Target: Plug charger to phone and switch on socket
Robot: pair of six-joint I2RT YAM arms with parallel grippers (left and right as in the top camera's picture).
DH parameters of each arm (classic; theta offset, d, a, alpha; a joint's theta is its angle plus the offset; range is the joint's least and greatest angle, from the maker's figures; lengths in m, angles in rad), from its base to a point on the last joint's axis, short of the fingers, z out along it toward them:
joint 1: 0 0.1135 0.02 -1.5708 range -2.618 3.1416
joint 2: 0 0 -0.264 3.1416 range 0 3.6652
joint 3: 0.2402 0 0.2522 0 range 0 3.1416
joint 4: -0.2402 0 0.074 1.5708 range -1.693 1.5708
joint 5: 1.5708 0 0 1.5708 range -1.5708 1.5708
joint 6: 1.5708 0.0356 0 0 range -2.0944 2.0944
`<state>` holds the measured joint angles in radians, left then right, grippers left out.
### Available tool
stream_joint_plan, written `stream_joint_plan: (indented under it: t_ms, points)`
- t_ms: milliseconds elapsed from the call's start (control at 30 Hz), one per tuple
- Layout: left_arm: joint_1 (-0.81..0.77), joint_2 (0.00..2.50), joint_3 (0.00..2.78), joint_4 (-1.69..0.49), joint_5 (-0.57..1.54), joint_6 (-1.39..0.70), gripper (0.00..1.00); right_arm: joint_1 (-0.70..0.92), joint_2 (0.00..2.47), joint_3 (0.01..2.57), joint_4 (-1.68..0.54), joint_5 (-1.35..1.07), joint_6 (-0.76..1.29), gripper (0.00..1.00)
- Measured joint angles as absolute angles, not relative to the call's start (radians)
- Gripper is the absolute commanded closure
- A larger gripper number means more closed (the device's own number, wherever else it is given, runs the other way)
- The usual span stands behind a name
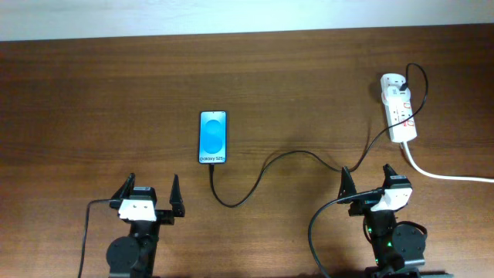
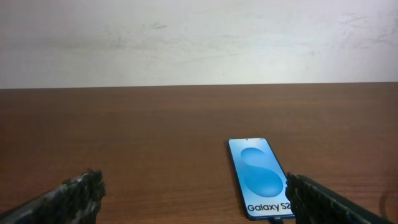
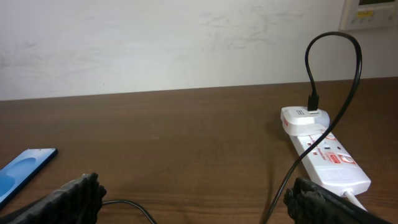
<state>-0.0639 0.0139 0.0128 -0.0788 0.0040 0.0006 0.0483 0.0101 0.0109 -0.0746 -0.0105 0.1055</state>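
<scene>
The phone lies flat mid-table, its blue screen lit with "Galaxy S25" text; it also shows in the left wrist view and at the left edge of the right wrist view. The black charger cable runs from the phone's near end, where its tip sits, in a curve to an adapter on the white power strip, also in the right wrist view. My left gripper is open and empty, near the front edge. My right gripper is open and empty, with the cable lying on the table below it.
The power strip's thick white cord runs off to the right edge. Each arm's own black cable loops near its base. A pale wall rises behind the brown wooden table.
</scene>
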Motion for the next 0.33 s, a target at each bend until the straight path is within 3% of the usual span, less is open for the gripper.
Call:
stream_joint_plan:
  t_ms: [333]
  points:
    - [-0.064,0.014,0.013,-0.079,0.004,0.001,0.01,0.048,0.010,0.011,-0.075,-0.010,0.106,0.02]
